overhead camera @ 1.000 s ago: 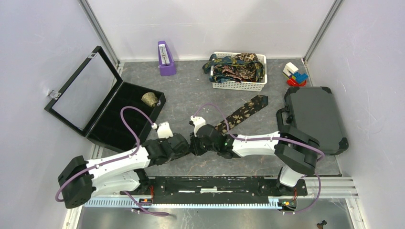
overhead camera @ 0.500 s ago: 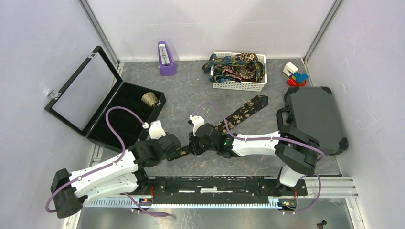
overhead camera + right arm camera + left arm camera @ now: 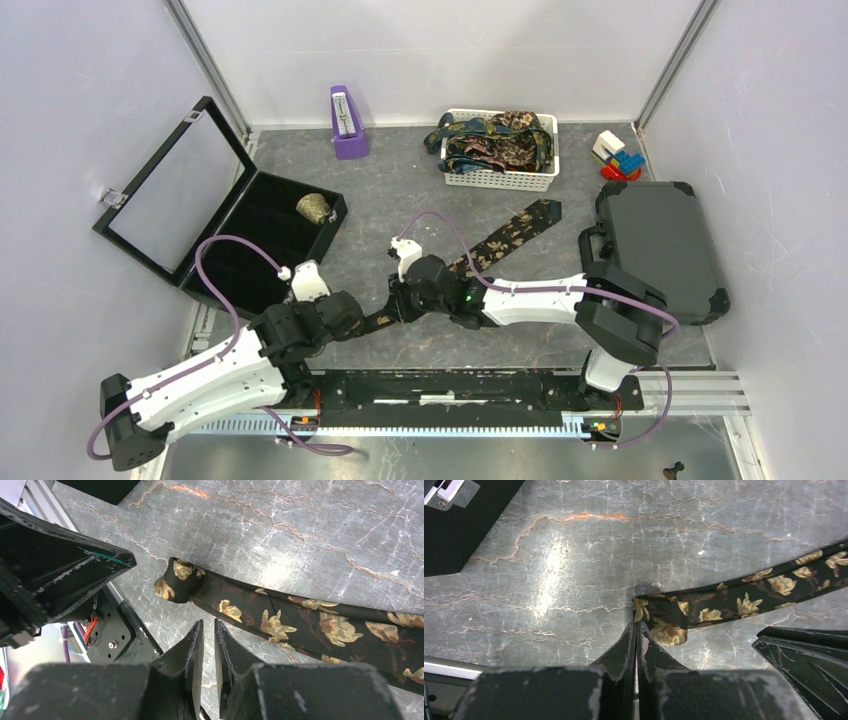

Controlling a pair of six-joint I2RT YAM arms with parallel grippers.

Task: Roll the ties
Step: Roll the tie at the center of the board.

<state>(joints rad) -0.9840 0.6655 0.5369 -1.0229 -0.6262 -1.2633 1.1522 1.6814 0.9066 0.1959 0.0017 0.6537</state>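
Observation:
A black tie (image 3: pixel 512 234) with gold flowers lies slantwise on the grey table, wide end far right, narrow end near the grippers. Its narrow end (image 3: pixel 665 623) is folded over into a small curl (image 3: pixel 179 580). My left gripper (image 3: pixel 636 626) is shut, nothing showing between its fingers, tips right at the curl's edge. In the top view the left gripper (image 3: pixel 358 318) sits left of the curl. My right gripper (image 3: pixel 209 623) hovers beside the tie (image 3: pixel 300 622), jaws a narrow gap apart and empty; from above the right gripper (image 3: pixel 398 308) is just right of the curl.
A white basket (image 3: pixel 500 180) of several more ties (image 3: pixel 495 146) stands at the back. An open black case (image 3: pixel 255 255) at the left holds one rolled tie (image 3: pixel 314 208). A grey hard case (image 3: pixel 655 245), toy blocks (image 3: pixel 618 157) and a purple stand (image 3: pixel 346 125) ring the work area.
My left arm has drawn back toward the near left and its jaws have shut. The tie's curled narrow end now shows between the two grippers. The right gripper edged slightly left.

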